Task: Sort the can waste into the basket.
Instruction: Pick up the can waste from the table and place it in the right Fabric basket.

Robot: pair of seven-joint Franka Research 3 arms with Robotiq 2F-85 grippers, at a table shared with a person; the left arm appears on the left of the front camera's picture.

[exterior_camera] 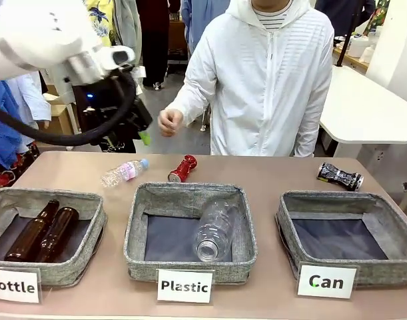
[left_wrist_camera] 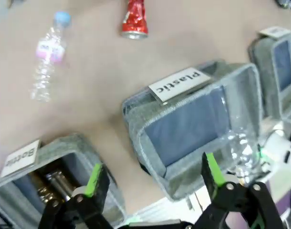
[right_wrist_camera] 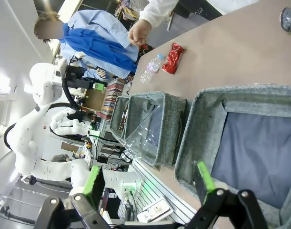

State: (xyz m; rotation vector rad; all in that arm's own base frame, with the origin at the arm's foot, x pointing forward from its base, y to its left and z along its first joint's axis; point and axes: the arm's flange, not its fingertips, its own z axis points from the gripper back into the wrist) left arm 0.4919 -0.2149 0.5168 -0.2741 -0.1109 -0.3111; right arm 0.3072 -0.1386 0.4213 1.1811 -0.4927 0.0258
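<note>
Left pincer (left_wrist_camera: 152, 176) and right pincer (right_wrist_camera: 147, 179) are gaping empty; red can (left_wrist_camera: 135, 19) and black-and-silver can (exterior_camera: 339, 176) are lying beyond them, outside the Can basket (exterior_camera: 350, 197).

Front cam looks across table (exterior_camera: 270, 175); wrist cams above, share Plastic basket (left_wrist_camera: 134, 117).

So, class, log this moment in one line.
left gripper: jaws open | right gripper: jaws open | red can, black can: on table | Can basket: empty
</note>
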